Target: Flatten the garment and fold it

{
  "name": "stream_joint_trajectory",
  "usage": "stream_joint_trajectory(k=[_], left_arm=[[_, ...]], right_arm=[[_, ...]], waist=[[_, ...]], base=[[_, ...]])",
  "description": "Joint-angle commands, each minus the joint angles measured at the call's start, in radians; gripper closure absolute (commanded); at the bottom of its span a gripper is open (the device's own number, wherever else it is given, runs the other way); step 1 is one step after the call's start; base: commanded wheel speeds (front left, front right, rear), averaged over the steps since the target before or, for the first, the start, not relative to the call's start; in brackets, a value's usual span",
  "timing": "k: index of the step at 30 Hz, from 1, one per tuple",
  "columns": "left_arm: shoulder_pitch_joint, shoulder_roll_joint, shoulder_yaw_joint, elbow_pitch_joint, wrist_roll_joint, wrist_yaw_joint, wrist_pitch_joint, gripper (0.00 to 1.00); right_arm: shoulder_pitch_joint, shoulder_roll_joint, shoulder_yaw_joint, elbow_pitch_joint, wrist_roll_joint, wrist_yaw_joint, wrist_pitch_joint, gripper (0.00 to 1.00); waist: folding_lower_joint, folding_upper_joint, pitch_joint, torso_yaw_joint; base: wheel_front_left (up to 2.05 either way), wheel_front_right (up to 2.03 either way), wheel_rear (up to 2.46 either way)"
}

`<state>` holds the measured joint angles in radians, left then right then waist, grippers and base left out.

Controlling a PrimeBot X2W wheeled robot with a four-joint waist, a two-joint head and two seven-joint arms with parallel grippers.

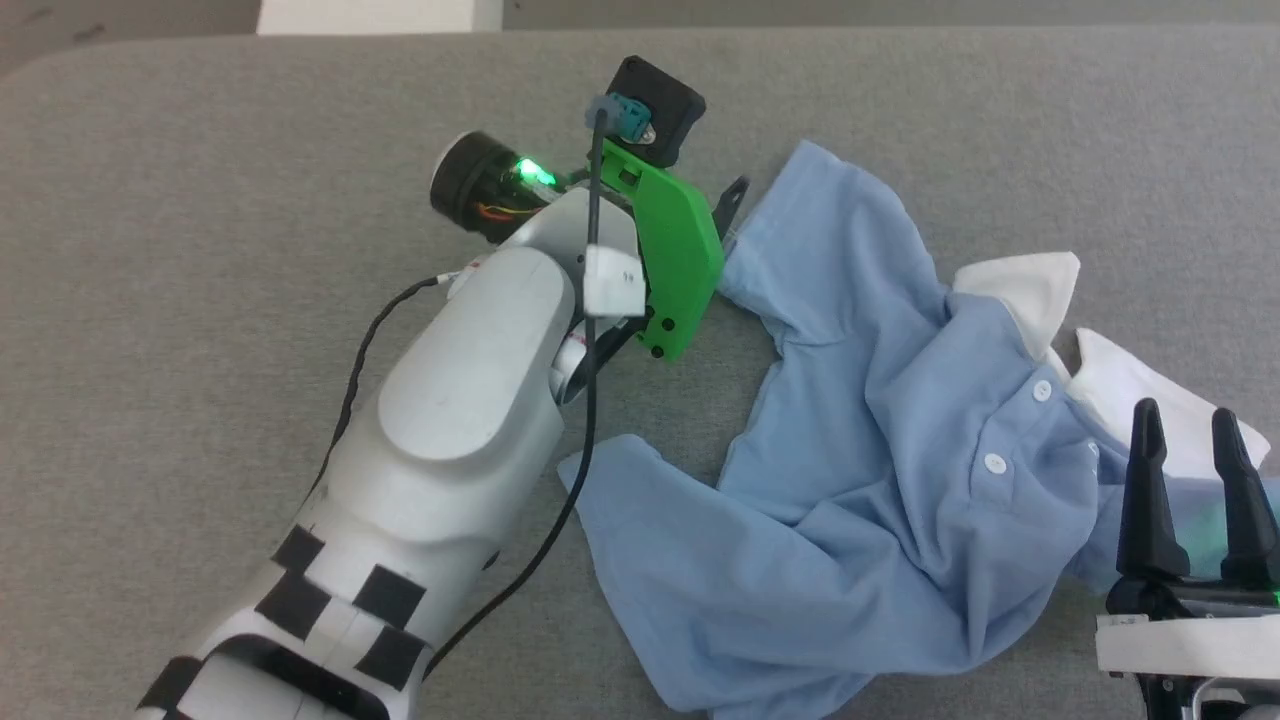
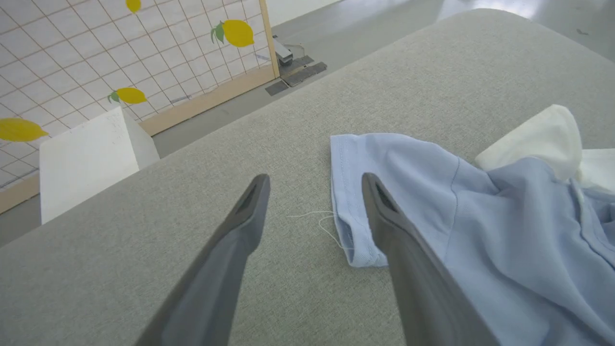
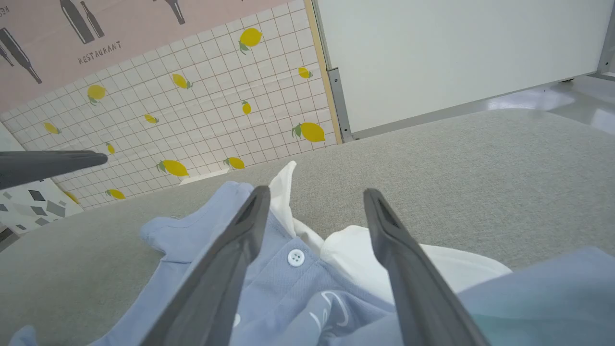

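The garment [image 1: 880,480], a light blue polo shirt, lies crumpled on the grey table, with its white collar lining [image 1: 1030,285] turned out and two white buttons [image 1: 995,462] showing. My left gripper [image 2: 314,180] is open well above the table at one sleeve's hem [image 2: 353,240], which lies between the fingers beside the right-hand one. In the head view a dark fingertip [image 1: 735,195] pokes out past the green wrist housing [image 1: 675,250] at that sleeve. My right gripper [image 1: 1190,430] is open over the collar and placket [image 3: 296,257], holding nothing.
The grey fabric-covered table [image 1: 200,300] has bare room to the left and along the far side. Beyond its far edge stand a white box [image 2: 81,158] and a lemon-patterned tiled panel [image 3: 202,110]. A black cable [image 1: 590,330] runs along my left forearm.
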<state>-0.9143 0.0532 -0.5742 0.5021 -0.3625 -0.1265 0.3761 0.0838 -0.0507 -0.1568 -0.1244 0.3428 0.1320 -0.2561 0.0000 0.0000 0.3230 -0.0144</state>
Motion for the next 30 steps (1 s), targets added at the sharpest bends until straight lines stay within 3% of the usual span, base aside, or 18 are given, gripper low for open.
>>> stream_joint_trajectory(k=[1, 9, 14, 16, 17, 25, 30], left_arm=[[-0.019, -0.002, -0.019, 0.028, -0.042, 0.004, 0.036, 0.00], [-0.059, -0.003, -0.143, 0.116, -0.212, 0.077, 0.160, 0.00], [-0.081, -0.003, -0.186, 0.188, -0.219, 0.138, 0.179, 0.00], [-0.085, -0.003, -0.195, 0.224, -0.214, 0.148, 0.183, 0.70], [-0.085, -0.003, -0.197, 0.241, -0.215, 0.146, 0.179, 1.00], [-0.090, 0.000, -0.146, 0.258, -0.278, 0.108, 0.053, 1.00], [-0.038, 0.074, -0.059, 0.211, -0.336, 0.092, -0.055, 1.00]], right_arm=[[-0.021, 0.000, 0.006, 0.002, 0.000, -0.001, -0.006, 0.00], [-0.051, 0.000, 0.016, -0.004, -0.003, -0.001, -0.006, 0.00], [-0.066, 0.000, 0.020, -0.005, 0.003, -0.001, -0.006, 0.00], [-0.073, 0.000, 0.020, -0.007, 0.008, -0.001, -0.006, 0.00], [-0.076, 0.000, 0.018, -0.008, 0.009, -0.001, -0.006, 0.00], [-0.075, 0.000, -0.018, -0.012, 0.005, -0.001, -0.006, 0.00], [-0.052, 0.000, -0.022, -0.005, -0.006, -0.001, -0.006, 0.00]], waist=[[0.0000, 0.0000, 0.051, -0.045], [0.0000, 0.0000, 0.102, -0.097], [0.0000, 0.0000, 0.126, -0.121], [0.0000, 0.0000, 0.136, -0.128], [0.0000, 0.0000, 0.138, -0.130], [0.0000, 0.0000, 0.102, -0.067], [0.0000, 0.0000, 0.031, -0.006]], base=[[0.00, 0.00, 0.00], [0.00, 0.00, 0.00], [0.00, 0.00, 0.00], [0.00, 0.00, 0.00], [0.00, 0.00, 0.00], [0.00, 0.00, 0.00], [0.00, 0.00, 0.00]])
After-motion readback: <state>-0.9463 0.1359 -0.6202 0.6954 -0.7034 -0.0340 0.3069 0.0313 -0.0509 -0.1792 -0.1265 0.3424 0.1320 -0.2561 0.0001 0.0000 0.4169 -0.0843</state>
